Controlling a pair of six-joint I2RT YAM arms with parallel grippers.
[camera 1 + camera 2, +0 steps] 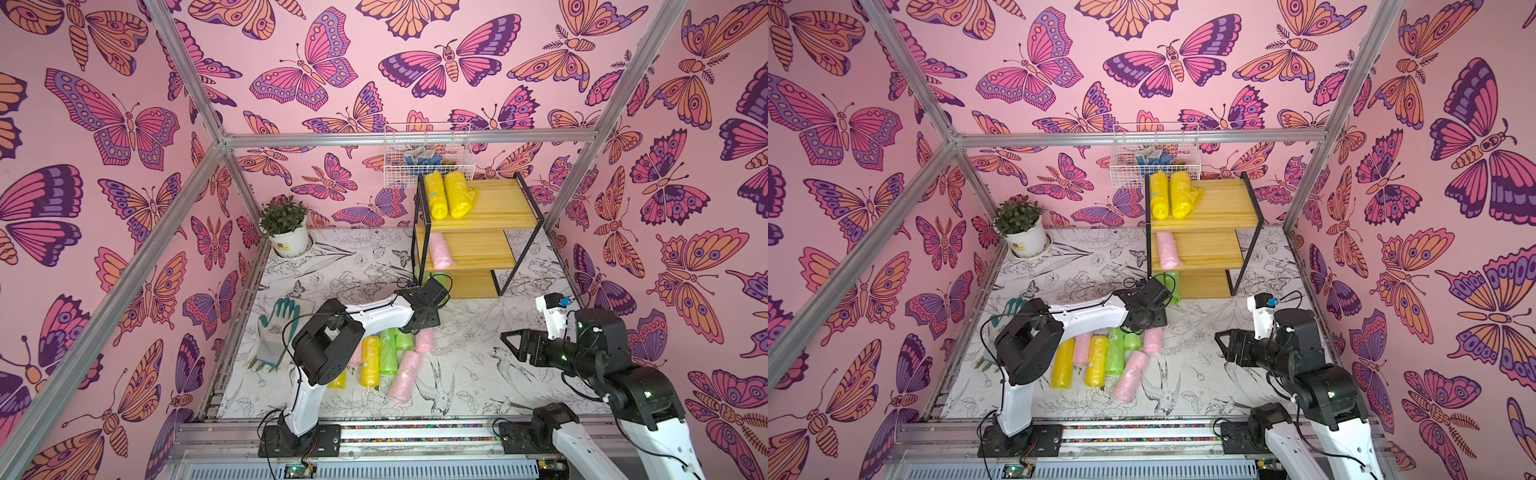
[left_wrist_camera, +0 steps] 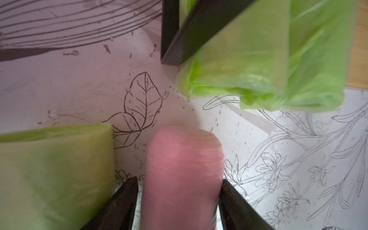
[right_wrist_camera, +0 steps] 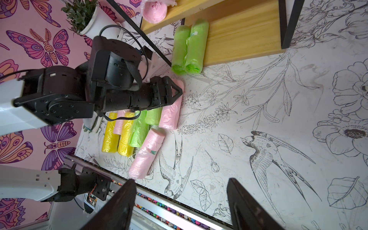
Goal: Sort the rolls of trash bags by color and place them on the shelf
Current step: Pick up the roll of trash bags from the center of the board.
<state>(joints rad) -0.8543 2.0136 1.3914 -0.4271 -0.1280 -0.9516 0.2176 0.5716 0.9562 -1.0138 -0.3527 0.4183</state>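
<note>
There were twelve rolls (image 1: pixel 1096 359) in all: four yellow, four pink and four green. Five lay on the shelf (image 1: pixel 498 203). Two yellow rolls (image 1: pixel 436 195) lay side by side on the top board, one pink one (image 1: pixel 441 251) lay on the middle board, and two green rolls (image 3: pixel 188 45) touched each other on the bottom board. The other seven lay close together on the bench (image 1: pixel 478 374): two yellow, two green and three pink. Two gloves (image 1: pixel 274 332) lay flat near the left wall. One plant (image 1: pixel 286 232) stood in a white pot in the back corner. One wire basket (image 1: pixel 428 166) hung on the back wall above the shelf, with some blue and grey stuff in it that was too small to tell. The left arm reached out low over the bench, and its wrist tipped down just in front of the shelf. The left pincer (image 2: pixel 180 179) had one finger on each side of a pink roll (image 2: pixel 183 155) that lay on the bench. It was not clenched yet, for a thin gap showed beside one finger (image 2: pixel 123 199). The right arm was bent at its side of the bench. The right pincer (image 3: pixel 181 180) hung above the bench, spread wide and empty, well apart from the rolls.
</note>
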